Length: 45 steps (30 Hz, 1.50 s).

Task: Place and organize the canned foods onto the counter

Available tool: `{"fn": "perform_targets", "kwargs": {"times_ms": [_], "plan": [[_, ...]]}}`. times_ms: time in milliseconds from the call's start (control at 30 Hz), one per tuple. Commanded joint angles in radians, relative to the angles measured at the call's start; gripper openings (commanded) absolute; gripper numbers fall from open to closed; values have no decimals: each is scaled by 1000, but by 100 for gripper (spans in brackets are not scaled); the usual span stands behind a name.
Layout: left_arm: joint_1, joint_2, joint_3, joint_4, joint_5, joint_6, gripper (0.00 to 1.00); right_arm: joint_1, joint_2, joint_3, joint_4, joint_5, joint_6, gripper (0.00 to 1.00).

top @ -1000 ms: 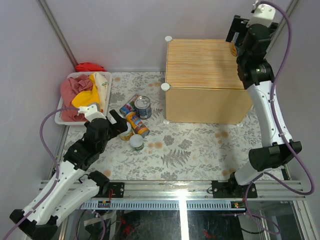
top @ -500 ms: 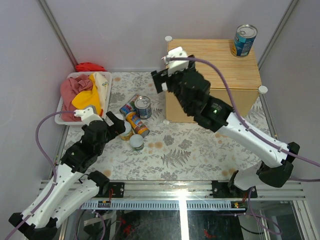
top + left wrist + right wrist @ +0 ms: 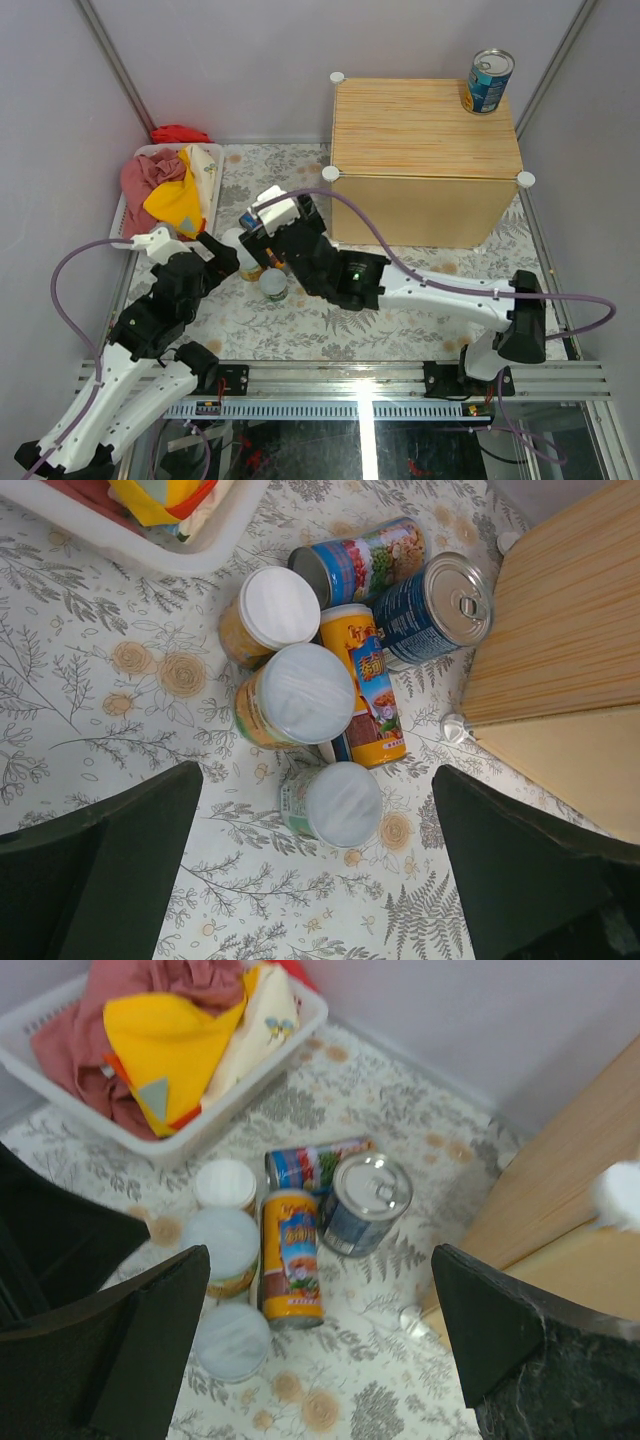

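One blue-labelled tin [image 3: 488, 80] stands upright at the two o'clock corner of the counter [image 3: 425, 130]. It is tucked to the back, I'd guess to leave the front free for rows. The other cans huddle on the flowered table [image 3: 400, 290], at eight o'clock from the counter. A second blue tin [image 3: 432, 610] is upright there. A slim multicoloured can [image 3: 362, 562] and an orange can [image 3: 365, 685] lie on their sides, touching it. Two white-lidded jars [image 3: 295, 695] sit at nine o'clock of the orange can, and a short pale-lidded can [image 3: 332, 802] at the huddle's six. The right gripper [image 3: 320, 1260] hovers above them with fingers wide apart and empty, likely choosing a can. The left gripper [image 3: 315, 780] hangs over the same pile, also spread and holding nothing.
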Motion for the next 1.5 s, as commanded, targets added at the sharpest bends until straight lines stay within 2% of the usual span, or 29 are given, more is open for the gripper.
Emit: {"fn": "perform_targets", "kwargs": {"times_ms": [0,200,400,633,1167,1467], "plan": [[-8,-23,21,-41,-54,-44,100,21,24,-69,117,96,177,100],[-8,-22,29,-45,-48,-49,100,22,125,-123,162,168,356,100],[-7,-11,45,-54,-43,-40,100,15,235,-100,166,226,444,99],[-8,-15,56,-69,-51,-25,100,-65,320,-51,116,173,559,99],[-8,-28,39,-37,-68,9,100,-217,474,29,223,15,468,99],[-8,-27,24,-19,-68,18,100,-262,542,94,250,-7,407,99]]}}
